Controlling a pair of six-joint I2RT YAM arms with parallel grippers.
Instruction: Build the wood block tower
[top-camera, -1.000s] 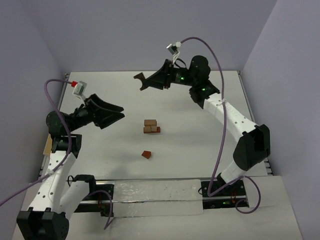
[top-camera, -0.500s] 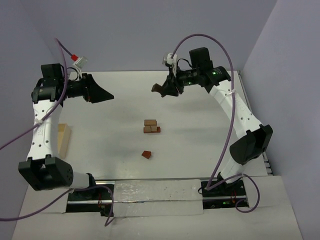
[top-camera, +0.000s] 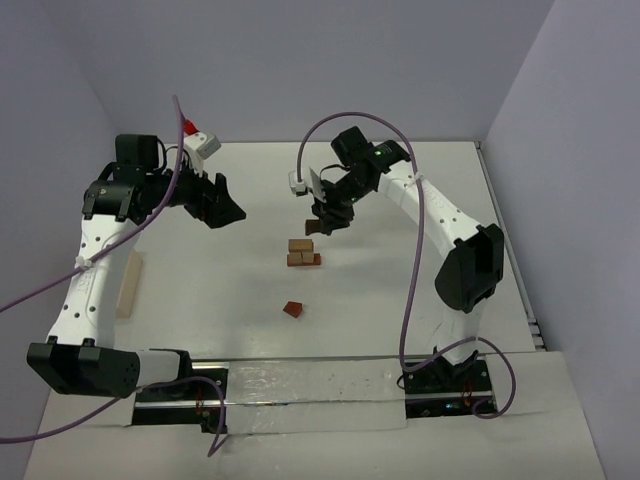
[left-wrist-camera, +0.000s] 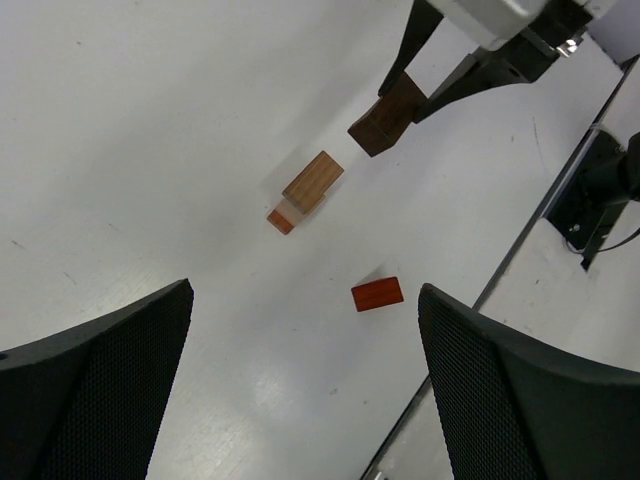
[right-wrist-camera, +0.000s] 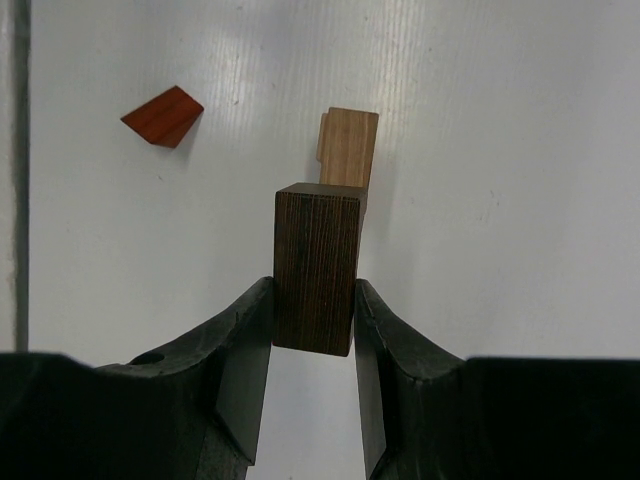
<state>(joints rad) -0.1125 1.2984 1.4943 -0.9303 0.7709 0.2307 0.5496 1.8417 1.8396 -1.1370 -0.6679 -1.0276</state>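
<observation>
A low stack of tan and reddish-brown blocks (top-camera: 302, 252) stands mid-table; the left wrist view shows its tan top block (left-wrist-camera: 313, 180). My right gripper (top-camera: 322, 216) hangs just above and behind the stack, shut on a dark brown cuboid (right-wrist-camera: 316, 265) that sticks out past the fingertips (right-wrist-camera: 250, 320). The same dark block (left-wrist-camera: 388, 113) shows in the left wrist view, above the stack. Nearer the arm bases, a red wedge (top-camera: 292, 309) lies alone on the table. My left gripper (top-camera: 226, 207) is open and empty, raised to the left of the stack.
A pale, long wooden tray (top-camera: 127, 283) lies by the left edge of the table under the left arm. The walls close in at the back and on both sides. Purple cables loop above both arms.
The right gripper has carried the dark block from the back of the table down to just above the stack. The left arm has swung in towards the centre, still open.
</observation>
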